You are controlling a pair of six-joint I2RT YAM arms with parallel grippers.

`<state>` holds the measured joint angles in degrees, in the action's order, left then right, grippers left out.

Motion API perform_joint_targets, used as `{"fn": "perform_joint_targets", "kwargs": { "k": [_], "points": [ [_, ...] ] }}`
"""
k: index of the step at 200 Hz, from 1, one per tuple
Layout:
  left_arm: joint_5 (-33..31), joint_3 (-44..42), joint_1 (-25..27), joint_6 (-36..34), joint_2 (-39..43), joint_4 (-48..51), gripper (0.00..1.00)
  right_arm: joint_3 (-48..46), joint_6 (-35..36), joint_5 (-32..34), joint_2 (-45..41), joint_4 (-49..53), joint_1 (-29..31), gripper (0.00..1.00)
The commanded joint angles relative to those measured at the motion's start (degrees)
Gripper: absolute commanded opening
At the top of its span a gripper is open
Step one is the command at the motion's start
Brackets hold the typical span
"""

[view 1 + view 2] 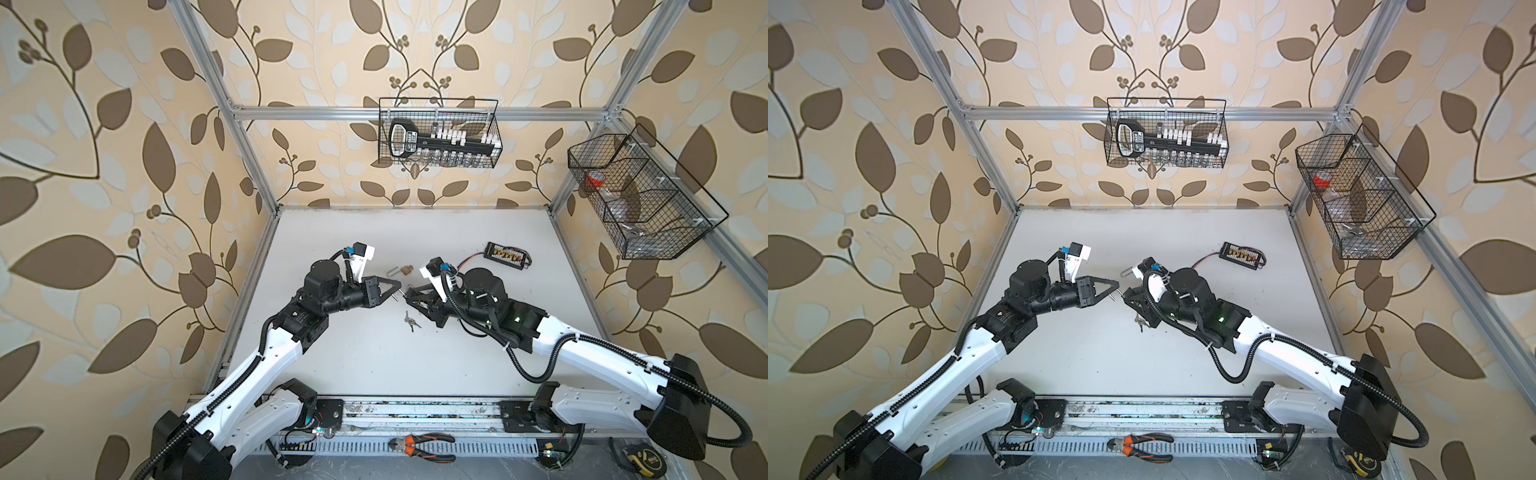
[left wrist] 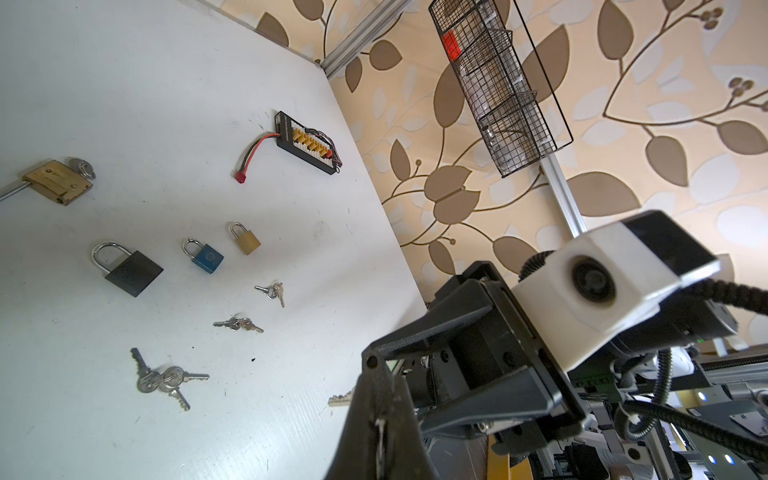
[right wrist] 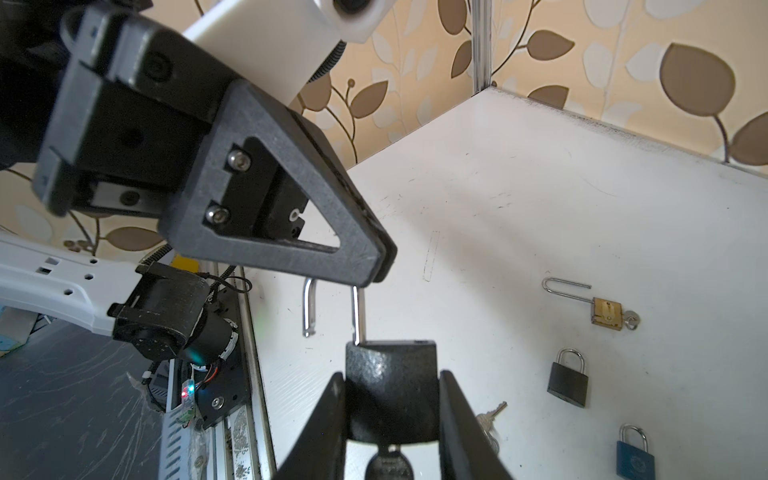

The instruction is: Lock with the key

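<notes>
Nearest the lens, in the right wrist view: right claw [image 3: 392, 376] clamped flank to flank on the body of the black padlock [image 3: 390, 399], held in the air between the two arms over the white worktop [image 3: 540, 187]. Next in size, left claw [image 3: 376, 268]: pressed together over the crown of the shackle [image 3: 358, 311]. Crown itself hidden by the tips, so pinch judged rather than seen. Shackle open: long leg seated in the body, short leg hanging free beside it, clear of its hole. Key [image 3: 388, 463] seated in the keyway at the end of the body opposite the shackle, only its dark head showing. Handling, as judged: metal body heavy for its size, rigid, rough-painted, so side grip unlikely to slip. Shackle polished, round, hard, likely slippery under flat pads and prone to swivel about the long leg. Best hold: body by the flat flanks; shackle by the crown, short leg swung over its hole, then pressed straight down. Key head thin and small: pinch on the flat faces, turn gently, no side load. Elsewhere on the worktop, apart from the work: small black padlock [image 3: 568, 380], blue padlock [image 3: 635, 455], brass padlock [image 3: 606, 311], loose key bunches [image 2: 168, 378].
</notes>
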<state>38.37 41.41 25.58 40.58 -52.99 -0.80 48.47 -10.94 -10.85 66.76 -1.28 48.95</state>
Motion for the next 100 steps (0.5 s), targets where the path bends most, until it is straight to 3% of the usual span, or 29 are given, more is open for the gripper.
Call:
{"fn": "perform_joint_targets", "kwargs": {
  "k": [1,16,30,46,77,100],
  "points": [
    [-1.8,3.0,0.5,-0.6,1.3,0.0,0.00,-1.3,-0.4,1.9,-4.3,-4.2,-0.3,0.52],
    [-2.2,3.8,0.5,-0.2,1.7,0.2,0.00,-3.3,0.3,3.3,-7.2,-7.1,-0.3,0.83],
    [-2.4,4.6,0.5,0.5,1.9,0.0,0.00,-5.5,0.5,7.6,-10.2,-10.1,-0.3,0.99],
    [-2.6,5.3,0.5,1.5,2.3,-0.6,0.00,-8.5,2.8,10.2,-13.0,-14.5,-0.3,1.00],
    [-2.4,6.5,0.5,3.4,2.9,-2.2,0.00,-9.2,8.7,4.6,-14.8,-13.8,-0.3,0.99],
    [-1.6,7.2,0.5,4.9,3.2,-3.6,0.00,-9.6,10.0,0.0,-14.5,-16.0,-0.3,0.89]
  ]
}}
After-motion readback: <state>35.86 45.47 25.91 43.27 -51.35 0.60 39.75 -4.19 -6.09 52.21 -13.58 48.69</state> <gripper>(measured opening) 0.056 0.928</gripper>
